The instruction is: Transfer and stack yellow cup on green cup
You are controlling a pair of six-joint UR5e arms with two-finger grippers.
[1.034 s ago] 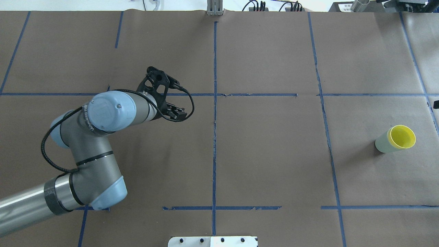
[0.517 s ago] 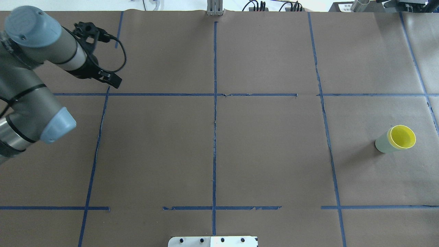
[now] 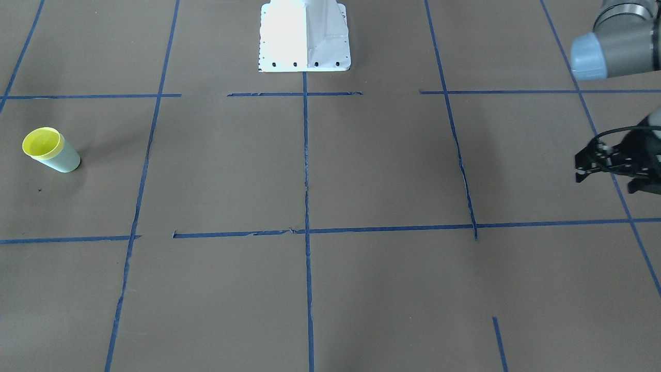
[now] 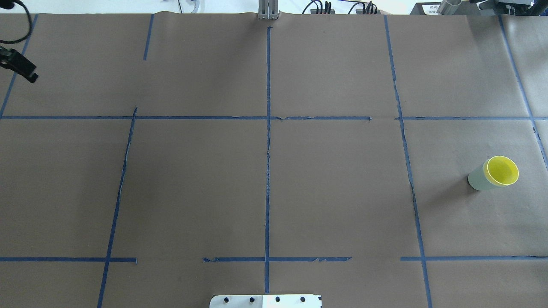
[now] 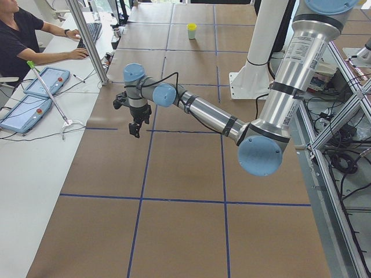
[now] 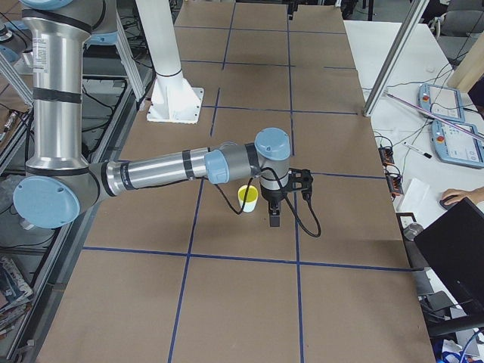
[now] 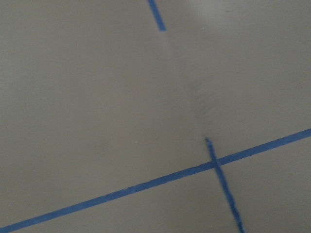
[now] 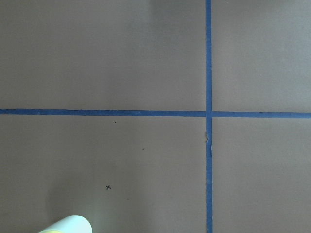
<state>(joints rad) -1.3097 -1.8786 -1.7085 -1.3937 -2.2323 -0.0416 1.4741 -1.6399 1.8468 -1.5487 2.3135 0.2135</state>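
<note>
1. Stacking looks done: the yellow cup [image 4: 501,170] sits nested in the green cup [image 4: 476,182], at 3 o'clock on the table [image 4: 334,192].
2. Your left gripper [image 4: 21,68] hangs at 10 o'clock, fingers wide apart, empty. The right gripper [image 6: 273,218] is beside the cups; I cannot tell its state.
3. Next, I judge, lift the right arm clear without nudging the stack.

We see even, bright light; soft shadows on the desk [image 4: 334,179]; the left wrist view is slightly blurred.
</note>
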